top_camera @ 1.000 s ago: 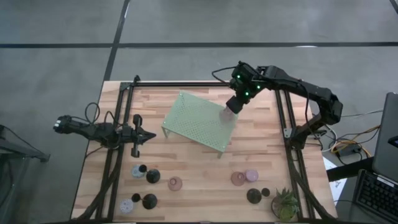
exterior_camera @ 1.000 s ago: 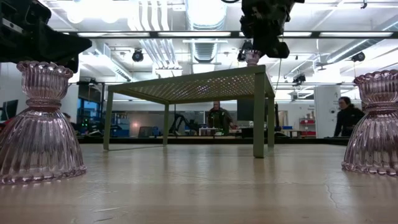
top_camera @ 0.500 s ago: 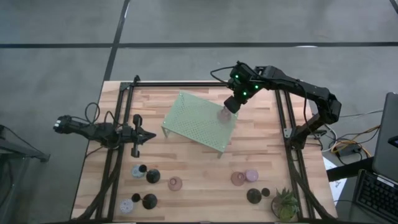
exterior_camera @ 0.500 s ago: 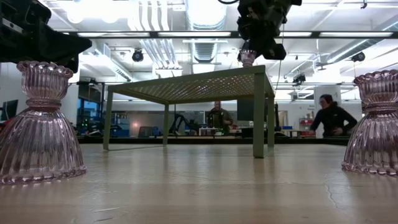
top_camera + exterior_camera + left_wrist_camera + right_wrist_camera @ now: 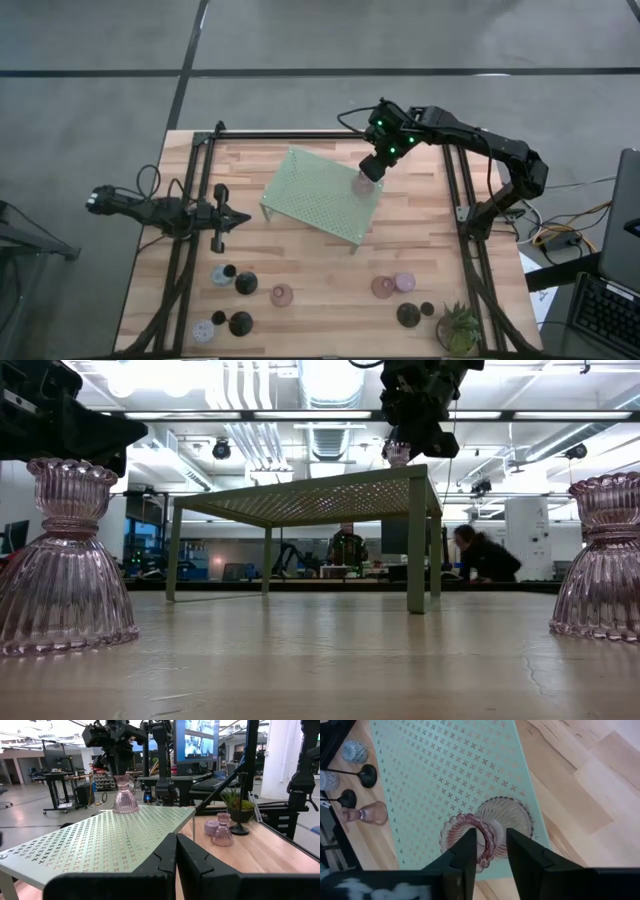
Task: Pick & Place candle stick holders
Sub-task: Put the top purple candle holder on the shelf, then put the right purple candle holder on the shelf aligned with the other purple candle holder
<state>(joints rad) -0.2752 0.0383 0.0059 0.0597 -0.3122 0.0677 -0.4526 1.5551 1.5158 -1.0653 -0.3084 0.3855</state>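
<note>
My right gripper (image 5: 371,170) is over the far right part of the pale green perforated stand (image 5: 322,192), letting go of a pinkish glass candle holder (image 5: 124,796). The holder also shows in the right wrist view (image 5: 495,825) and in the low view (image 5: 397,454). My left gripper (image 5: 238,219) waits shut and empty at the table's left. Other holders stand on their bases near the front edge: black (image 5: 245,283), lavender (image 5: 220,277) and pink glass (image 5: 282,295) at the left, pink glass (image 5: 383,287) and lavender (image 5: 404,283) at the right. My right gripper is parting its two fingers at the glass holder's upper cup (image 5: 487,837), coming from above and pointing down. The holder stands upright below the fingers. Its ribbed base (image 5: 125,808) looks set on the stand's top near the stand's far right corner.
A spiky green plant (image 5: 460,328) stands at the near right corner, with black holders (image 5: 408,314) beside it. Two pink glass holders (image 5: 65,560) (image 5: 600,560) stand close to the low camera. People show in the room behind the table (image 5: 480,555).
My right gripper has gone a little toward the table's left with the glass holder, staying over the stand's top. The holder has stayed upright.
</note>
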